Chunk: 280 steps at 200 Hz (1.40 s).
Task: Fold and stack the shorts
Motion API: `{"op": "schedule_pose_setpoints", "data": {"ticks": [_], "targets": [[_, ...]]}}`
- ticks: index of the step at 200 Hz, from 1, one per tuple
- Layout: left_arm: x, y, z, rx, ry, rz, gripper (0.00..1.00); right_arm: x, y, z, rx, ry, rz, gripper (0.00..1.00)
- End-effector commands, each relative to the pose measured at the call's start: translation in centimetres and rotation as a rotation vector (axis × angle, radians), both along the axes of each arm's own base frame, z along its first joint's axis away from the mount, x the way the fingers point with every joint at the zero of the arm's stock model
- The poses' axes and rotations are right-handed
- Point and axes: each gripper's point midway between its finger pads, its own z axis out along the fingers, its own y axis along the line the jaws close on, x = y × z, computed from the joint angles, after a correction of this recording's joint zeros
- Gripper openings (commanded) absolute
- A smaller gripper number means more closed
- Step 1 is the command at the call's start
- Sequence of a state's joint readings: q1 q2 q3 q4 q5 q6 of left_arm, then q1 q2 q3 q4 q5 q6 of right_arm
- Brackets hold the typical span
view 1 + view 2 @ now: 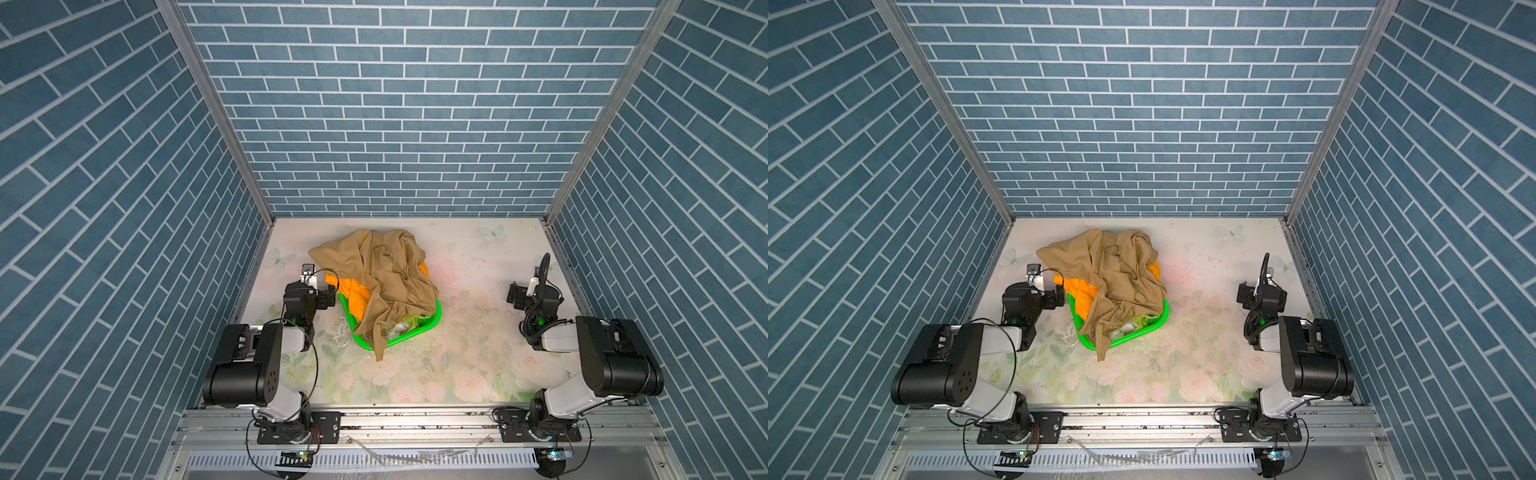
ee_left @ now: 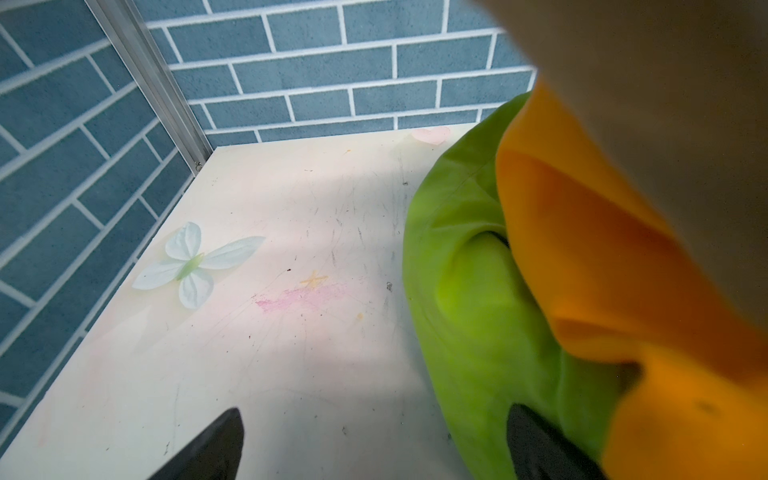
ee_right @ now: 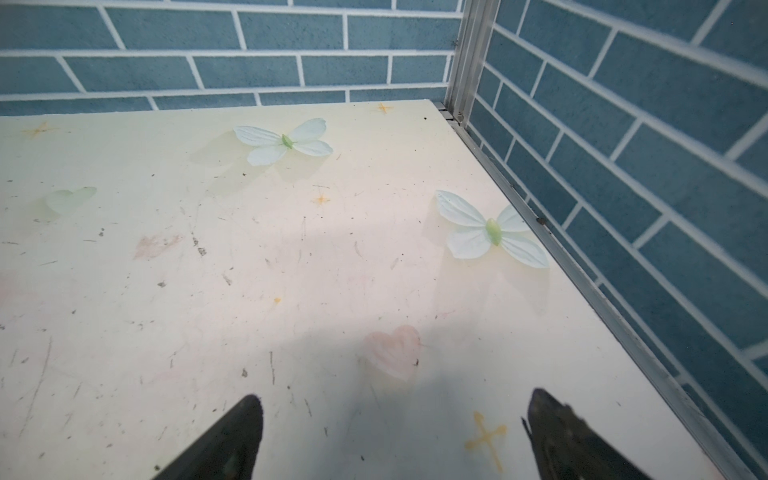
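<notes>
Crumpled tan cloth shorts (image 1: pixel 374 270) drape a green plastic basket (image 1: pixel 399 338) toward the worktop's (image 1: pixel 478 353) back-left corner, with bright orange cloth shorts (image 1: pixel 353 293) and lime green cloth shorts (image 2: pixel 478 291) beneath. Light, limp and tangle-prone, I'd say: pinch a top tan fold. The left gripper (image 2: pixel 376 415) gapes empty beside them; the right gripper (image 3: pixel 397 399) likewise near the right edge.

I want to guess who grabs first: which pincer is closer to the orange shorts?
Left. The left pincer is right beside the orange shorts; the right pincer is far away on the other side.

3 blue brick-pattern walls (image 1: pixel 399 104); aluminium corner posts (image 1: pixel 216 108); pale floral tabletop (image 1: pixel 457 353), scuffed, butterfly prints (image 3: pixel 282 141).
</notes>
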<state>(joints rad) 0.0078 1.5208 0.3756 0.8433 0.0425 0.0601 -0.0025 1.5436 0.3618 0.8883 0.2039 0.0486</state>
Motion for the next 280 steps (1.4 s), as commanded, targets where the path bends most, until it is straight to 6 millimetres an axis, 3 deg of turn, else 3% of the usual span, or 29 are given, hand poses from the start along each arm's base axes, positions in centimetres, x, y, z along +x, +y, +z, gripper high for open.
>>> {"op": "schedule_pose_setpoints", "data": {"ticks": [1, 32, 57, 78, 89, 114, 133, 148, 160, 182, 201, 226, 243, 264, 280], "targets": [[0.3, 2.1, 1.7, -0.001, -0.027, 0.134, 1.0, -0.2, -0.6, 3.2, -0.015, -0.065, -0.063, 0.99], [-3.9, 8.3, 7.1, -0.023, -0.041, 0.558, 1.0, -1.0, -0.5, 6.3, -0.049, -0.092, -0.085, 0.99], [-6.6, 9.6, 10.4, -0.126, -0.089, 0.698, 1.0, -1.2, 0.6, 10.0, 0.058, -0.102, -0.062, 0.99], [-9.3, 10.3, 10.4, -0.379, -0.125, 0.864, 1.0, -0.7, 3.2, 11.5, 0.144, -0.018, 0.034, 0.99], [-9.1, 9.2, 11.1, -0.45, -0.134, 0.791, 1.0, -0.4, 5.1, 11.9, 0.135, 0.023, 0.084, 0.99], [-8.0, 5.2, 12.6, -0.582, -0.098, 0.558, 0.99, -0.1, 11.9, 11.9, 0.176, 0.136, 0.25, 0.99], [-7.8, 2.6, 12.3, -0.65, 0.042, 0.456, 1.0, 0.0, 18.5, 11.0, 0.25, 0.234, 0.393, 0.99], [-7.8, 0.2, 10.5, -0.725, 0.185, 0.391, 1.0, -0.1, 22.8, 9.9, 0.264, 0.306, 0.471, 0.99], [-7.6, -1.6, 10.4, -0.798, 0.257, 0.335, 1.0, -0.5, 26.2, 8.9, 0.25, 0.358, 0.533, 0.99], [-7.8, -4.5, 9.7, -0.869, 0.356, 0.231, 1.0, -0.8, 30.5, 7.3, 0.251, 0.433, 0.598, 0.99], [-8.4, -5.5, 9.7, -0.879, 0.387, 0.19, 1.0, -1.0, 33.8, 6.1, 0.306, 0.487, 0.658, 0.98], [-9.3, -6.0, 10.2, -0.892, 0.372, 0.152, 1.0, -0.3, 36.4, 3.7, 0.337, 0.551, 0.664, 0.92], [-10.3, -6.4, 8.5, -0.901, 0.41, 0.138, 1.0, -0.2, 37.3, 1.8, 0.34, 0.623, 0.663, 0.83], [-10.9, -7.0, 7.7, -0.894, 0.448, 0.109, 1.0, 0.1, 37.0, 0.1, 0.307, 0.661, 0.642, 0.61], [-11.1, -7.3, 7.3, -0.903, 0.454, 0.096, 1.0, 0.7, 35.2, -0.3, 0.225, 0.657, 0.593, 0.42]]}}
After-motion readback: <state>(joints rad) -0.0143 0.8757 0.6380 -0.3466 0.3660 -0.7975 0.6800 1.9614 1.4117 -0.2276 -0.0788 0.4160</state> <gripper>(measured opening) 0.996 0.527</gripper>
